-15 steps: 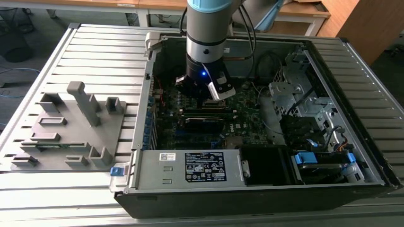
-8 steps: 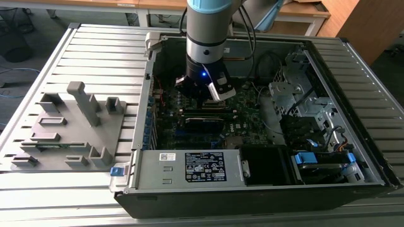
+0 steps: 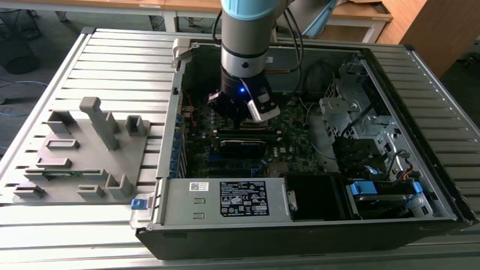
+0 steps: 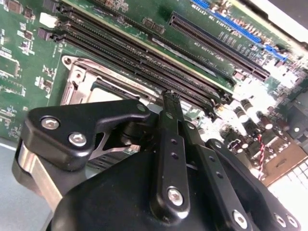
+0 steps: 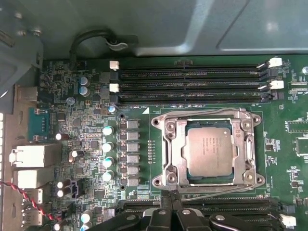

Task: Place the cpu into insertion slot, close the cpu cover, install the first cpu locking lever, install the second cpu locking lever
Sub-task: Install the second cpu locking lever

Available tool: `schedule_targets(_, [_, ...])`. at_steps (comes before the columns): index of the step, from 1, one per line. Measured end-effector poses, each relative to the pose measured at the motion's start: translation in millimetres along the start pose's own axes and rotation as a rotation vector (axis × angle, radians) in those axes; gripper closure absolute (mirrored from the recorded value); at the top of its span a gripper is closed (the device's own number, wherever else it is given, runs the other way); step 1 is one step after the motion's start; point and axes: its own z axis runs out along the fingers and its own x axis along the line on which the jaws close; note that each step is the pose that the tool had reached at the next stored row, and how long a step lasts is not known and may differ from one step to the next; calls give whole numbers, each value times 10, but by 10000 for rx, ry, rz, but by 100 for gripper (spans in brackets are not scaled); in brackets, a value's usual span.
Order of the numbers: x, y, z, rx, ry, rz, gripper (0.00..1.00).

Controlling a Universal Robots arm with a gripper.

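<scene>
1. Grey slatted metal tabletop (image 3: 112,62) carries the open black computer case (image 3: 315,225) in the exterior view, with a grey plastic parts fixture (image 3: 82,152) toward that view's left. My arm's black gripper (image 3: 251,115) hangs low inside the case over the green motherboard (image 3: 225,152). From here the arm hides the socket, so I cannot make out the chip.

2. In the second wrist view I see the black gripper fingers (image 4: 169,113) pressed together with nothing pinched between them, their tip just above the socket's edge. The thin silvery metal cpu cover (image 4: 84,79) peeks out beyond the gripper body, largely blocked; long black memory slots (image 4: 144,57) run past it.

3. In the first wrist view the small square cpu with its silvery-grey metal top (image 5: 209,150) sits flat in the dark, metal-rimmed insertion slot (image 5: 210,184), the cover frame lying down around it. The fingertips reach just beside the socket's near edge, cut off by the frame.
</scene>
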Motion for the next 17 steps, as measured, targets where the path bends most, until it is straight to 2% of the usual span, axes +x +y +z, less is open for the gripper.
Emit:
schedule_targets(7, [15, -4, 30, -93, 2, -10, 89])
schedule_targets(13, [19, -14, 42, -361, 9, -8, 89])
schedule_targets(17, [22, -32, 51, -482, 13, -7, 89])
